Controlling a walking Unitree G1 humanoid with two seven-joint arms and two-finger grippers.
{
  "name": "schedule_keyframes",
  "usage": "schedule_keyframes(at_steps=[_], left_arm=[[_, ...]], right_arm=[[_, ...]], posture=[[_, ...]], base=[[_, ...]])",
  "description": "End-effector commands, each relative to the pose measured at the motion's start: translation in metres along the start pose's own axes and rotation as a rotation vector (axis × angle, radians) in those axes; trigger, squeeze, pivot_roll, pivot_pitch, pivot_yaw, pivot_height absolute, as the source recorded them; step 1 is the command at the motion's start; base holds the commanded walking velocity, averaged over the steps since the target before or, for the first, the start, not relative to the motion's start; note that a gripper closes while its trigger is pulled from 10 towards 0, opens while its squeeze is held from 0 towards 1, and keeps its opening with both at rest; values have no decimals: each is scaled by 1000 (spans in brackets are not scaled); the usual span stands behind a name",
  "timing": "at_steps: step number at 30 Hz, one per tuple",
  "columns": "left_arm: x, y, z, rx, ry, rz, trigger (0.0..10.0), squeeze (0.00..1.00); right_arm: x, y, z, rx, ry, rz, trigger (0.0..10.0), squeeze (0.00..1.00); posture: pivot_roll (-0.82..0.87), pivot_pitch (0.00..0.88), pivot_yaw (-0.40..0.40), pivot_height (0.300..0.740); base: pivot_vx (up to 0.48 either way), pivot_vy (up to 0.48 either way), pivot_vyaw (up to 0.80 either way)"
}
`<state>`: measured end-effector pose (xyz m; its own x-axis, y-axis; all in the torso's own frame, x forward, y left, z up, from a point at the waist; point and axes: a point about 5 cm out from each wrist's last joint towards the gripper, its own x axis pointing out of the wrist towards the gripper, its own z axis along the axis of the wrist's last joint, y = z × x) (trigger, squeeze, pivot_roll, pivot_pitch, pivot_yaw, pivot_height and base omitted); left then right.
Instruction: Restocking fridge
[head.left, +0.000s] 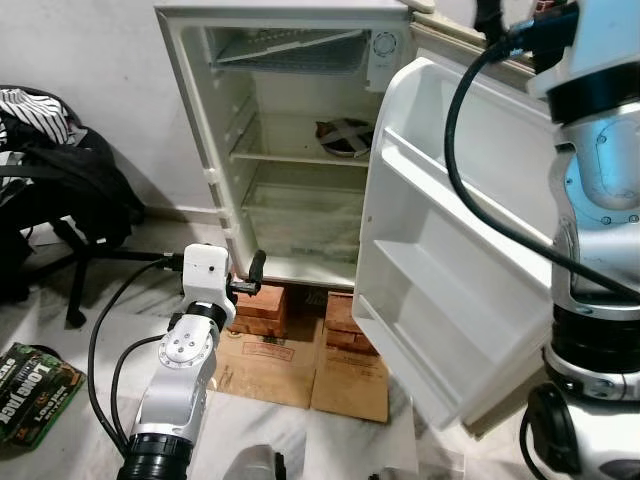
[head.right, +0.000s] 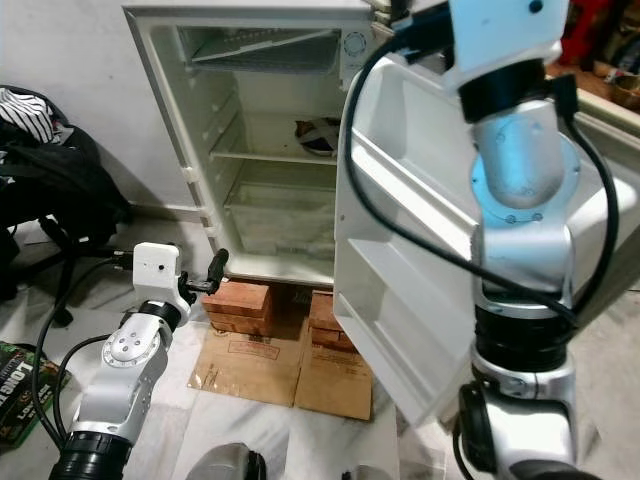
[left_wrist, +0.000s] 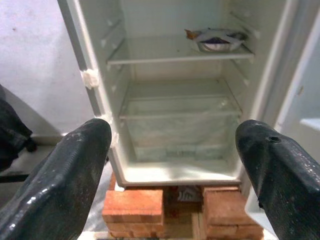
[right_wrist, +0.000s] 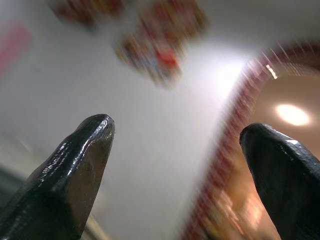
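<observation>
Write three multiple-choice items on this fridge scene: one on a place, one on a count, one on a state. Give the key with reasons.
1. Where is the striped bowl-like item?
A. on the middle shelf of the small white fridge
B. in a rack of the door
C. on the floor

2. How many stacks of red bricks prop up the fridge?
A. one
B. two
C. four

3. How is the white fridge door?
A. shut
C. taken off
B. swung wide open, racks bare

Key: 1 A, the item sits at the right of the middle shelf, above the clear drawer. 2 B, the left wrist view shows one stack under each front corner. 3 B, the door stands open toward the robot. The left gripper is open and points at the fridge; the right gripper is open and raised high.
</observation>
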<state>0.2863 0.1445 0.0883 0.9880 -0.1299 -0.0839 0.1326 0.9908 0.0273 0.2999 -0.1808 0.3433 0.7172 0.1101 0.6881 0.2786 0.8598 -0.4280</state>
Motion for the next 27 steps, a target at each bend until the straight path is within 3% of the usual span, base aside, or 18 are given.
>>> schedule_keyframes(at_steps=[1,3,4,5,7,8,9,11,13,17,18,19,21,27], left_arm=[[-2,3,-4,-1,13,9,10000,0],[-4,3,-4,-5,10,13,10000,0],[-5,4,-4,-5,10,14,10000,0],[-6,4,-5,-6,9,13,10000,0],[-7,4,-5,-6,9,13,10000,0],[-7,4,-5,-5,10,13,10000,0],[-7,4,-5,-5,10,13,10000,0],[-9,5,-6,-2,16,14,10000,0],[-9,5,-6,-1,16,14,10000,0],[-11,7,-8,4,22,18,10000,0],[-11,7,-8,4,22,18,10000,0],[-12,9,-8,6,23,23,10000,0],[-13,10,-8,8,23,29,10000,0],[-15,10,-8,7,22,31,10000,0]], right_arm=[[-6,-10,-23,-47,123,-83,10000,0],[-20,-18,-57,-85,309,-150,10000,0],[-28,-19,-72,-67,392,-158,10000,0],[-45,-14,-103,-37,576,-141,10000,0],[-61,-9,-123,47,704,-159,10000,0],[-77,4,-140,156,816,-140,10000,0],[-77,4,-140,156,816,-140,10000,0],[-100,41,-158,370,970,-27,10000,0],[-102,48,-159,403,982,1,10000,0],[-107,82,-159,602,1015,68,10000,0],[-107,82,-159,602,1015,68,10000,0],[-104,98,-154,645,1002,131,10000,0],[-100,107,-149,667,978,185,10000,0],[-105,111,-147,673,957,215,10000,0]], posture=[[-40,36,51,740],[-36,39,48,740],[-36,39,48,740],[-32,44,48,740],[-29,46,46,740],[-22,52,46,740],[-22,52,46,740],[-18,56,45,740],[-12,58,45,740],[6,58,41,740],[6,58,41,740],[9,56,39,740],[12,56,38,740],[9,55,36,740]], base=[[0,0,0],[0,0,0],[0,0,0],[0,0,0],[0,0,0],[0,0,0],[0,0,0],[0,0,0],[0,0,0],[0,0,0],[0,0,0],[0,0,0],[0,0,0],[0,0,0]])
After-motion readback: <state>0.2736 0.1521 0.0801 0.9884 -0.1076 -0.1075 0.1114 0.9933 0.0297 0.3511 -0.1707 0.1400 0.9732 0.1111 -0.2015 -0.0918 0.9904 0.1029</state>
